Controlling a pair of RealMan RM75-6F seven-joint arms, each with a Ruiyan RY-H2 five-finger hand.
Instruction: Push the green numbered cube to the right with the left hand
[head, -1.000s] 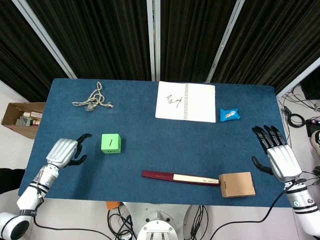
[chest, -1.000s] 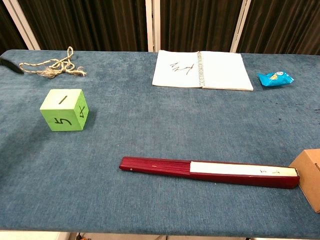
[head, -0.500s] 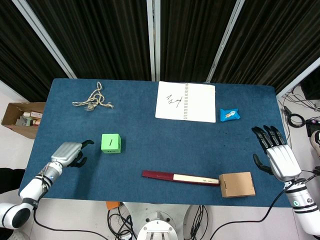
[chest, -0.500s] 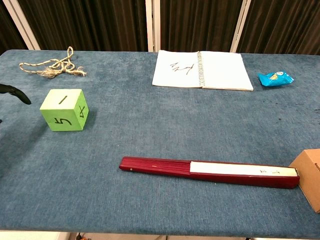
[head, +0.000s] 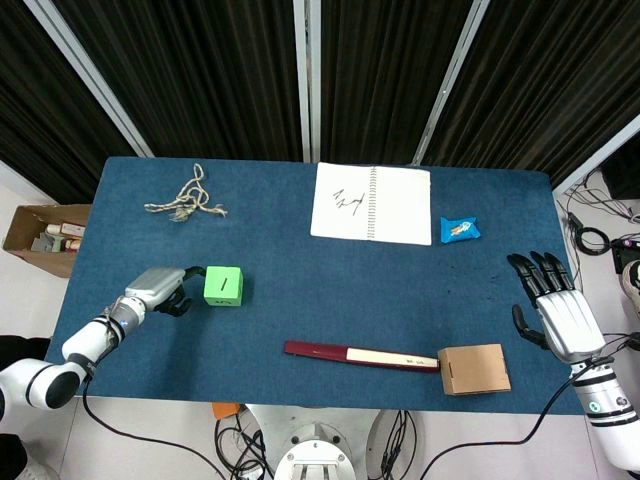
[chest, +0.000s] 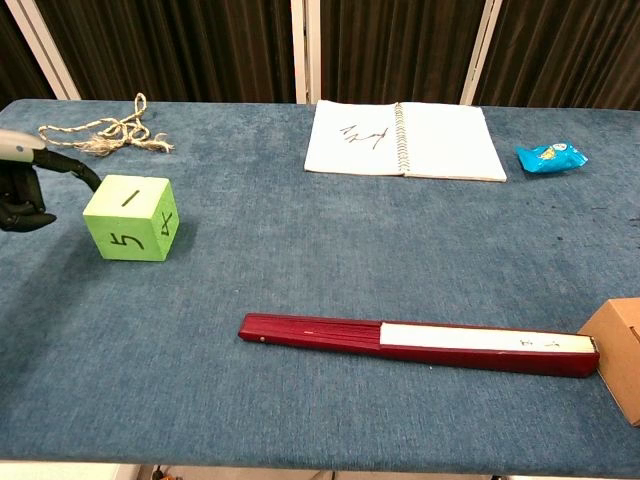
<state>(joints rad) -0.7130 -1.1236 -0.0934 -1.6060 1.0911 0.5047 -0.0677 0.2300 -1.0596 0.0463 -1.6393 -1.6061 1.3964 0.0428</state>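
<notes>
A green cube (head: 223, 286) with black numbers on its faces sits on the blue table (head: 320, 330), left of centre; the chest view shows it as the green cube (chest: 131, 218) with a 1 on top and a 5 in front. My left hand (head: 160, 288) lies low on the table right beside the cube's left side, its dark fingertips (chest: 88, 176) touching or almost touching the cube; its fingers are curved and hold nothing. My right hand (head: 553, 309) hovers at the table's right edge with fingers spread, far from the cube.
A closed red fan (head: 362, 354) lies near the front edge, with a small cardboard box (head: 475, 369) at its right end. An open notebook (head: 371, 204), a blue packet (head: 460, 230) and a knotted rope (head: 186, 198) lie towards the back.
My left hand has slid right along the table until its fingertips reach the cube's left side. The cube has shifted only very slightly to the right. The right hand has barely moved.
</notes>
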